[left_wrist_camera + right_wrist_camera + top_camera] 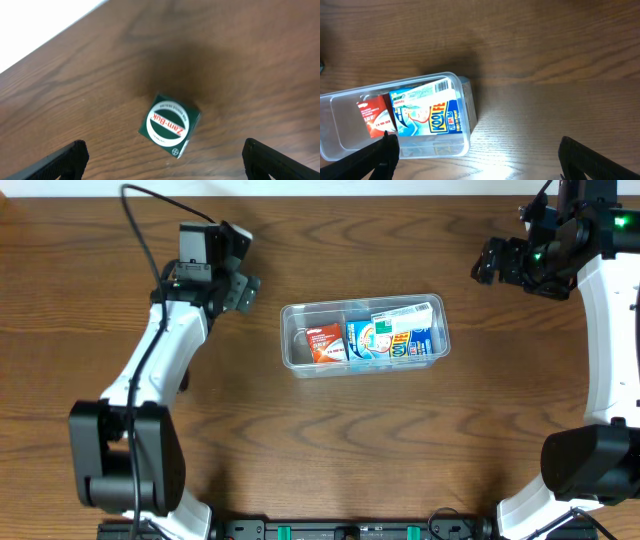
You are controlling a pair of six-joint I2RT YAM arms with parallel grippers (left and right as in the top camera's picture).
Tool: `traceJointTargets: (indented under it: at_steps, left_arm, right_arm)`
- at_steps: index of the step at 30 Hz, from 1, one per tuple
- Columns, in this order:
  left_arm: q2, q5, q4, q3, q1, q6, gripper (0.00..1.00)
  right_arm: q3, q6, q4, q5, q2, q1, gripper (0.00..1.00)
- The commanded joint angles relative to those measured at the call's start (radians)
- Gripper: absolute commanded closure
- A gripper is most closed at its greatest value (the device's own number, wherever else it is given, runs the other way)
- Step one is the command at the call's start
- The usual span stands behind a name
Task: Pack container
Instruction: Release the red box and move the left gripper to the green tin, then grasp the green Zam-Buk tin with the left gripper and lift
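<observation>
green with a round white label, a little box (170, 127) lies alone on the wooden surface (240, 60). the left tool (165, 152) hangs right over it with its two fingers (62, 162) spread wide, one to each side, pinching nothing. that looks to me like a line-up for a grab from above. the box sits a bit skewed between the fingers, so i'd guess a small twist is called for before closing. from overhead the box is hidden under the arm.

the container (365, 305) sits in the middle of the surface, between the two arms and well apart from the left tool. it holds a red packet (323, 342) and a blue and white box (395, 335) side by side, with room free at its left end, probably where the green one is meant to go. the right tool (480, 157) is spread too and empty. it is held off past the container's right end, likely so as not to block the path.
</observation>
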Motion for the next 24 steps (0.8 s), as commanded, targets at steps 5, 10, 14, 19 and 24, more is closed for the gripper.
traceJointTargets:
  at_steps: [5, 10, 14, 19, 24]
  left_arm:
    - [0.072, 0.099, 0.010, -0.004, 0.094, 0.129, 0.01]
    - [0.121, 0.201, 0.024, -0.004, 0.136, 0.129, 0.01]
    - [0.158, 0.200, 0.035, -0.004, 0.138, 0.120, 0.02]
    - [0.160, 0.170, 0.021, 0.005, 0.138, -0.042, 0.04]
    - [0.159, 0.167, -0.129, 0.111, 0.136, -0.124, 0.01]
  right_arm:
    - [0.012, 0.014, -0.001, -0.004, -0.003, 0.008, 0.01]
    - [0.012, 0.014, -0.001, -0.004, -0.003, 0.008, 0.01]
    - [0.012, 0.014, -0.001, -0.004, -0.003, 0.008, 0.01]
    - [0.012, 0.014, -0.001, -0.005, -0.003, 0.008, 0.01]
    - [0.012, 0.014, -0.001, -0.004, -0.003, 0.008, 0.01]
